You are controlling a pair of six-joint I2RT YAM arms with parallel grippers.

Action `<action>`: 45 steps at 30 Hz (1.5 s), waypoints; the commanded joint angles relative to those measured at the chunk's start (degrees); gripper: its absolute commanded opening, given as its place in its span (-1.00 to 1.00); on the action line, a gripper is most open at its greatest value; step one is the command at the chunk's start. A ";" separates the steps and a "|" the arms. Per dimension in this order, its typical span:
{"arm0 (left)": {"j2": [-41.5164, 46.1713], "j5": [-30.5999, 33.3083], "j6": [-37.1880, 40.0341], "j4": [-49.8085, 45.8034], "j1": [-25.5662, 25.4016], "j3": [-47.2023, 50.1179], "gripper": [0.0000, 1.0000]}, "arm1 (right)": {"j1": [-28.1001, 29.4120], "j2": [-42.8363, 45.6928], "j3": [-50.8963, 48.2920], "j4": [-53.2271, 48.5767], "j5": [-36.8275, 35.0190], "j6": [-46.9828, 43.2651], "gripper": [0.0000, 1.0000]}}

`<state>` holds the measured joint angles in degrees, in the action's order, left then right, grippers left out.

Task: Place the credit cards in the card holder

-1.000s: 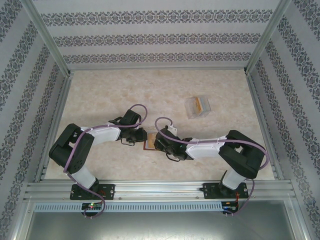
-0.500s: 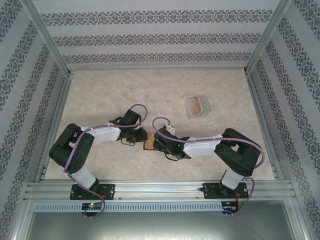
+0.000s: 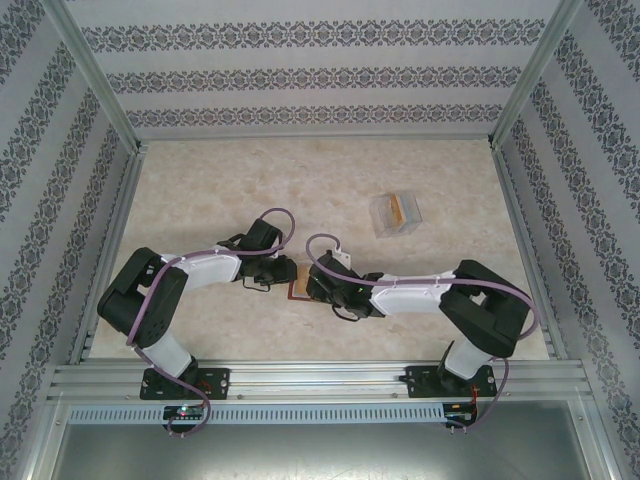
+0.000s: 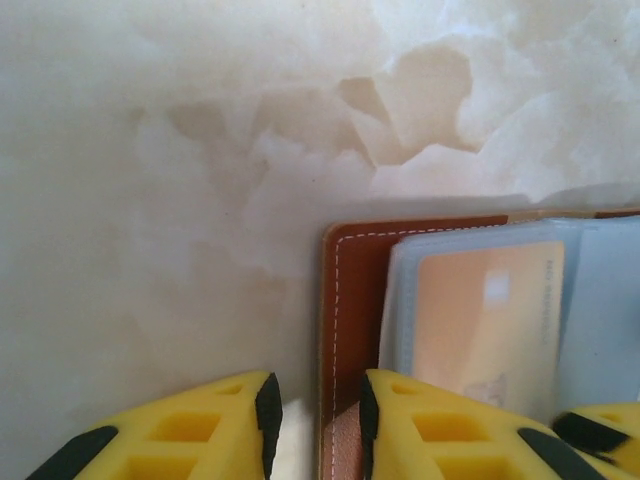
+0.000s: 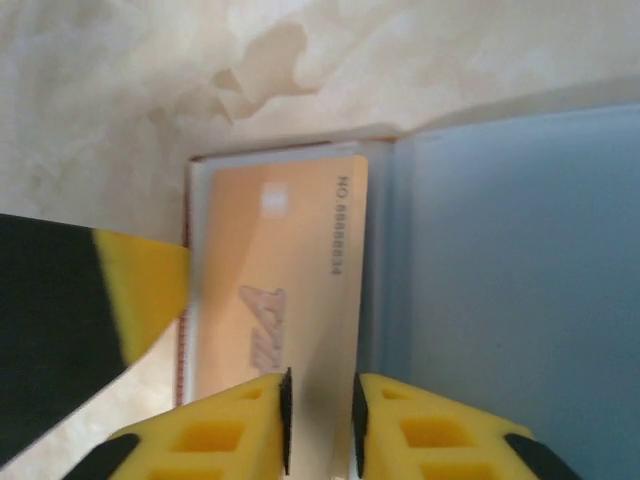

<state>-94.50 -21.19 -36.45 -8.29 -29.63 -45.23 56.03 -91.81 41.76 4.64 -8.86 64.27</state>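
Orange credit card (image 5: pixel 275 300) lies in the pale sleeve (image 4: pixel 398 300) of the open brown card holder (image 4: pixel 352 300) on the table (image 3: pixel 200 200), right gripper (image 5: pixel 320 420) slightly parted over its near end, left gripper (image 4: pixel 315 425) slightly parted at the holder's edge, neither clamping, so you look to be finishing insertion and should push it home squarely.

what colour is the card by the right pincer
The card is yellow-orange, clearest in the right wrist view.
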 commanded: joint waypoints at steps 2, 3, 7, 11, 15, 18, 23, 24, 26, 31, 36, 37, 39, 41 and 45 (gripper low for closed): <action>-2.02 -2.76 0.37 -0.62 -1.95 1.26 -0.36 | 0.13 6.47 -0.92 -4.49 -4.14 -1.90 -0.27; -1.86 -2.63 0.50 -0.93 -1.97 1.20 -0.36 | 0.12 7.75 -1.28 -5.37 -4.59 -1.73 -0.23; -1.54 -2.53 0.29 -0.08 -1.93 1.92 -0.36 | -0.38 10.03 -2.88 -8.21 -5.69 -1.59 -0.13; -2.01 -2.90 0.23 -0.16 -1.93 1.54 -0.36 | -2.21 8.68 -4.75 -8.39 -4.21 0.05 -0.04; -2.57 -3.17 0.35 -0.35 -1.93 1.06 -0.36 | -3.08 7.02 -4.76 -9.04 -3.85 0.01 0.00; -2.49 -3.02 0.32 -0.30 -1.93 1.17 -0.36 | -3.55 5.94 -4.67 -8.49 -2.60 0.30 0.00; -2.95 -3.02 0.45 -0.60 -1.95 0.83 -0.36 | -3.58 4.66 -4.41 -7.39 -1.36 0.19 -0.05; -2.89 -2.96 0.20 -0.30 -1.93 1.08 -0.36 | -3.61 4.56 -4.32 -7.15 -1.02 0.18 -0.07; -3.03 -3.20 -0.10 0.24 -1.93 1.21 -0.36 | -3.56 4.52 -4.32 -6.88 -0.81 0.04 -0.12; -3.25 -3.26 -0.01 -0.10 -1.93 0.91 -0.36 | -3.56 4.99 -4.32 -7.00 -1.11 -0.40 -0.26; -3.76 -3.43 0.28 -0.28 -1.93 0.42 -0.36 | -3.57 5.02 -4.30 -6.39 -1.27 -0.56 -0.27; -3.68 -3.44 0.19 -0.20 -1.93 0.53 -0.36 | -3.56 5.06 -4.24 -6.22 -1.21 -0.54 -0.28; -3.65 -3.56 -0.20 0.37 -1.93 0.85 -0.36 | -3.48 5.28 -4.23 -5.55 -0.83 -0.85 -0.27; -3.89 -3.76 -0.02 0.22 -1.93 0.68 -0.36 | -3.47 5.42 -4.32 -5.24 -0.81 -1.51 -0.37; -3.65 -3.68 -0.26 0.50 -1.92 0.99 -0.36 | -3.47 6.20 -4.23 -5.23 -0.89 -2.34 -0.52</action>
<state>-94.63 -21.41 -36.45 -8.29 -29.67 -45.36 52.97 -86.52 37.34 -1.34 -9.74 63.09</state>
